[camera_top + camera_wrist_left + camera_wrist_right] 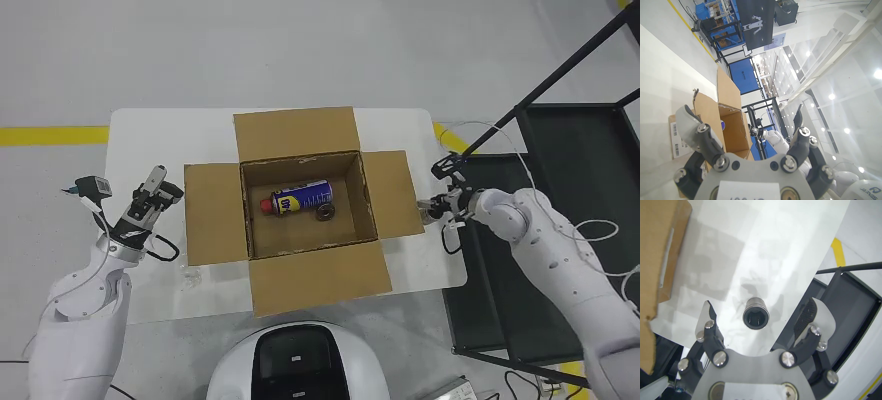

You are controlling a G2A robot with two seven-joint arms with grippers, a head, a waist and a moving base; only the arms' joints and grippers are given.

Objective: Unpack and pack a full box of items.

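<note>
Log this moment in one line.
spray can in cardboard box | linear bearing on table | right end effector open near it | left end effector open

Box (pixel 318 278): we see brown cardboard, flaps spread open.
Spray can (pixel 300 197): blue-yellow, red cap, lying inside it.
Metal sleeve (pixel 755 313): standing upright on the table (pixel 150 140), outside.

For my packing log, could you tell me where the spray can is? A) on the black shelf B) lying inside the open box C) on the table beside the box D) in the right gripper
B: the spray can lies on its side on the box's floor.
</note>
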